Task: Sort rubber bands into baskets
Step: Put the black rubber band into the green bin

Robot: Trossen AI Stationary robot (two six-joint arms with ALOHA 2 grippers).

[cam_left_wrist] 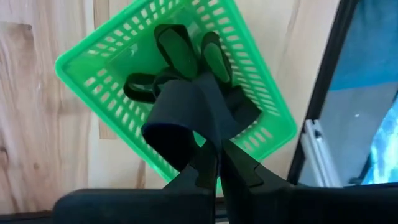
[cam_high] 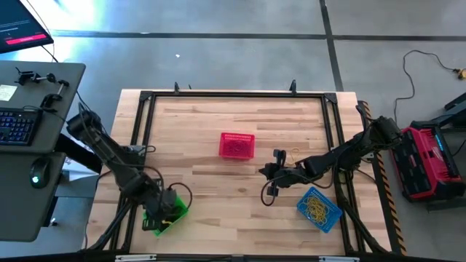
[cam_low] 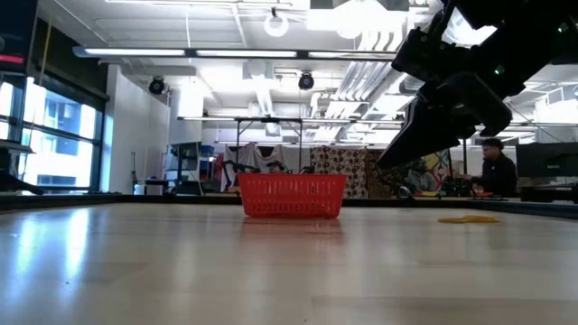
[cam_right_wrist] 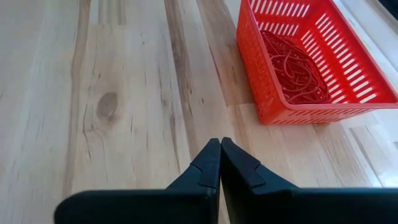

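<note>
Your two grippers are both closed, the left holding a dark band, the right holding nothing.
Left gripper (cam_left_wrist: 219, 165) sits directly above the green square mesh plastic basket (cam_left_wrist: 87, 62); right gripper (cam_right_wrist: 220, 163) hovers near the red square mesh plastic basket (cam_right_wrist: 261, 99).

High view straight down; low view table-level; both share red basket (cam_high: 237, 145), right wrist close too.

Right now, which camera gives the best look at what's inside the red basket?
The right wrist view: it looks down into the red basket and shows reddish-brown rubber bands heaped inside. The high view shows the basket small, contents indistinct; the low view only its side wall; the left wrist view misses it.
</note>
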